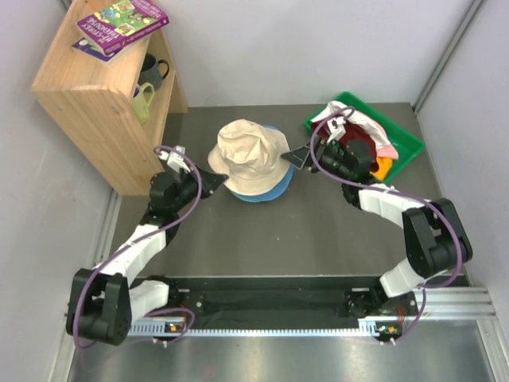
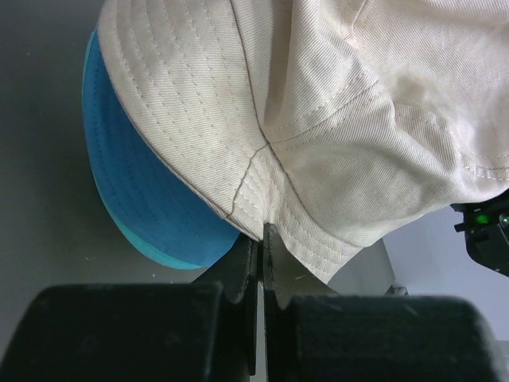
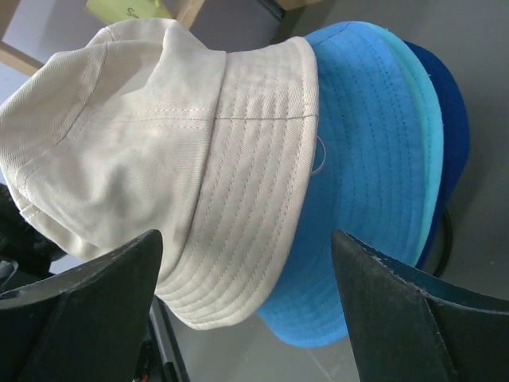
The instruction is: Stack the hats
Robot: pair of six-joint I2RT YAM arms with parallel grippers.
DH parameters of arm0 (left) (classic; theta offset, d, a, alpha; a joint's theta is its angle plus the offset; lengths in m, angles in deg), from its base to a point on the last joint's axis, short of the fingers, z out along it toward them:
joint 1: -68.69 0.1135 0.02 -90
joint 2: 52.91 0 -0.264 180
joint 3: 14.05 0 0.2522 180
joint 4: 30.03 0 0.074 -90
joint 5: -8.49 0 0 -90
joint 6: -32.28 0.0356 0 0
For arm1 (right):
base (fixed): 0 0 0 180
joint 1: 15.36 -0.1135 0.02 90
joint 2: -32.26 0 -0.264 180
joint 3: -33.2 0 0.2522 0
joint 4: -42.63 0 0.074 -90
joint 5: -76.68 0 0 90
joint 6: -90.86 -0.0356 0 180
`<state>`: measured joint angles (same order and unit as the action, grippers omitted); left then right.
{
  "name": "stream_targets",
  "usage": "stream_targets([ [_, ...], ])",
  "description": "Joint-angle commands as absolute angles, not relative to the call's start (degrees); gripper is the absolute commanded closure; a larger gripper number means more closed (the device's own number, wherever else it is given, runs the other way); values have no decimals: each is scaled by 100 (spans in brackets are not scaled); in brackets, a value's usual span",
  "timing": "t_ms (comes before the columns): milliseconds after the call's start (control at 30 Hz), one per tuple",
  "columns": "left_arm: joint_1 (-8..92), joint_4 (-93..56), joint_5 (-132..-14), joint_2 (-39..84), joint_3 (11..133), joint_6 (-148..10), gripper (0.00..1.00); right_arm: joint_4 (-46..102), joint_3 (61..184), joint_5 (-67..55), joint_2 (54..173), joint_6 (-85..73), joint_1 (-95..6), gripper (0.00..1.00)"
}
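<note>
Stack is centre frame on the worktop (image 1: 318, 231): beige hat (image 1: 246, 151) held in the air above it, crown up. Under it sit the blue hat (image 3: 358, 183), the teal hat (image 3: 420, 135) and a darker blue hat (image 3: 455, 127), brims fanned out.

Left end effector (image 2: 261, 239) is at the beige brim's left edge. Fingers are closed to a thin slit, tips touching the brim. The cloth is nipped.

Right end effector (image 3: 246, 239) is spread wide, holding nothing, just beside the beige hat's right side.

Crumpled cloths are in the green tray (image 1: 408, 142), upper right: white, dark red and orange-yellow, bunched together.

Wooden shelf (image 1: 87, 103) is upper left, apart from the stack.
</note>
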<state>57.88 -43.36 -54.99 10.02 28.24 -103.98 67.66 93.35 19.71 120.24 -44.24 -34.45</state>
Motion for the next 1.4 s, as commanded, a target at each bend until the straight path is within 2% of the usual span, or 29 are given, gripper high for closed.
stream_targets([
  [0, 5823, -4711, -5330, 1072, 2827, -10263, 100, 7808, 9460, 2367, 12321, -4686, -3373, 14],
  [67, 5823, -4738, -5330, 1081, 2836, -10263, 100, 8054, 9495, 2508, 12436, -4870, -3373, 15],
  [233, 5823, -4773, -5225, 1151, 2880, -10272, 100, 9273, 9381, 2815, 12797, -5529, -3338, 26],
  [333, 5823, -4738, -5129, 1213, 2950, -10255, 100, 9741, 9337, 2904, 12946, -5959, -3338, 39],
  [367, 5823, -4729, -5128, 1230, 2959, -10246, 100, 9804, 9337, 2904, 12973, -5996, -3329, 50],
  [433, 5823, -4720, -5137, 1248, 2976, -10211, 100, 9804, 9311, 2895, 12973, -6005, -3329, 62],
  [467, 5823, -4712, -5137, 1248, 2977, -10211, 100, 9770, 9310, 2904, 12973, -5996, -3329, 73],
  [533, 5823, -4720, -5137, 1248, 2977, -10193, 100, 9708, 9310, 2878, 12956, -5970, -3329, 83],
  [567, 5823, -4729, -5137, 1257, 2977, -10193, 100, 9612, 9302, 2860, 12964, -5952, -3312, 94],
  [600, 5823, -4729, -5146, 1248, 2977, -10184, 100, 9524, 9276, 2825, 12964, -5935, -3285, 99],
  [767, 5823, -4598, -5303, 1178, 2985, -10114, 99, 9242, 8977, 2509, 12920, -5847, -3110, 100],
  [800, 5823, -4589, -5339, 1134, 2968, -10105, 86, 9242, 8942, 2491, 12920, -5838, -3092, 100],
  [900, 5832, -4667, -5383, 1151, 2933, -10114, 73, 9198, 8854, 2447, 12990, -5794, -3065, 100],
  [933, 5832, -4694, -5400, 1160, 2933, -10131, 64, 9198, 8862, 2438, 13034, -5785, -3074, 100],
  [1000, 5832, -4799, -5427, 1230, 2915, -10175, 56, 9172, 8862, 2394, 13061, -5768, -3065, 100],
  [1033, 5841, -4904, -5436, 1256, 2915, -10193, 45, 9137, 8880, 2385, 13078, -5733, -3065, 100],
  [1167, 5876, -5273, -5462, 1344, 2898, -10342, 36, 8733, 9020, 2298, 13017, -5513, -3065, 100],
  [1367, 5946, -5694, -5743, 1589, 2941, -10483, 36, 8170, 9152, 2148, 12929, -5100, -3048, 100],
])
